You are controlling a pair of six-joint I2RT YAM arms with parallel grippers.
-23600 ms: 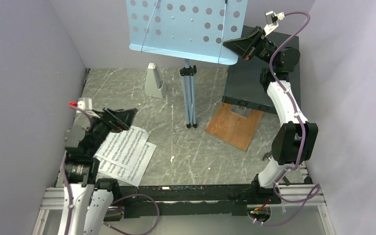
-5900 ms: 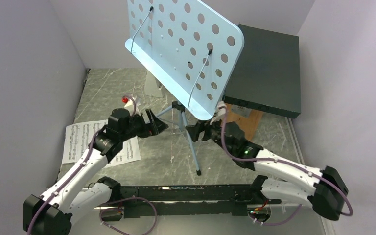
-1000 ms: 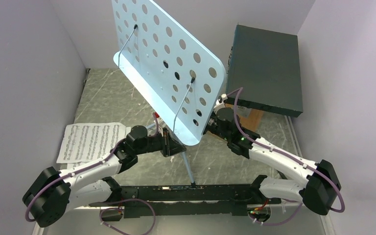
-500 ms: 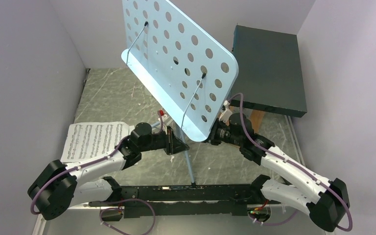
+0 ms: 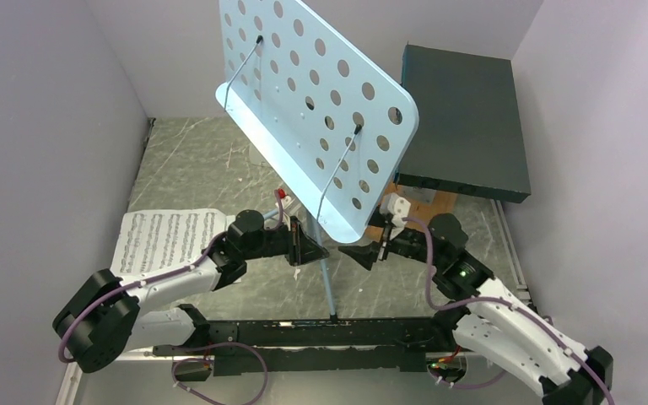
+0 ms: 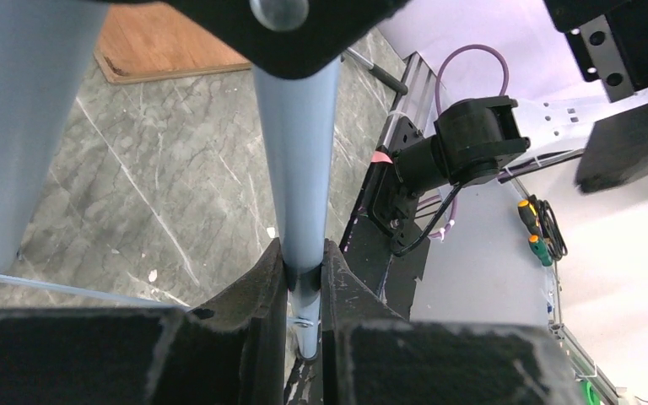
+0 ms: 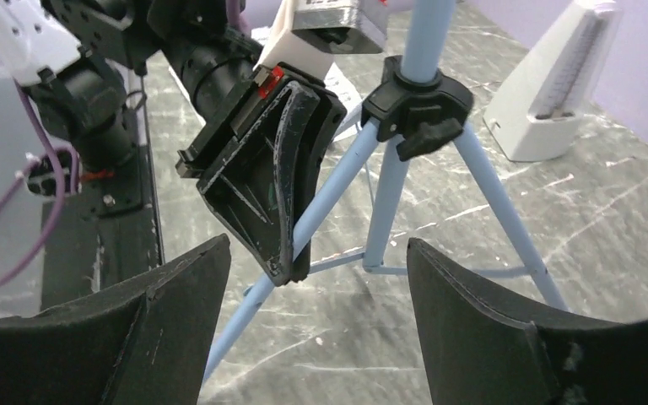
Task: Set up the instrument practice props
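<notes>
- Black left gripper (image 6: 304, 270) pinched narrow on a tripod leg of the light blue music stand (image 5: 321, 126), legs spread on the table (image 5: 186, 160).
- Wide-spread right gripper (image 7: 321, 287) just beside the legs, holding nothing.
- White sheet music (image 5: 164, 240) lies flat, left side; stand's ledge bare.
- Grey-white metronome (image 7: 557, 93) upright behind the stand.
- Judged about halfway: pages left to load.

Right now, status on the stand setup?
Left gripper shut on leg of music stand. Right gripper open, apart from it. Sheet music flat on table.
</notes>
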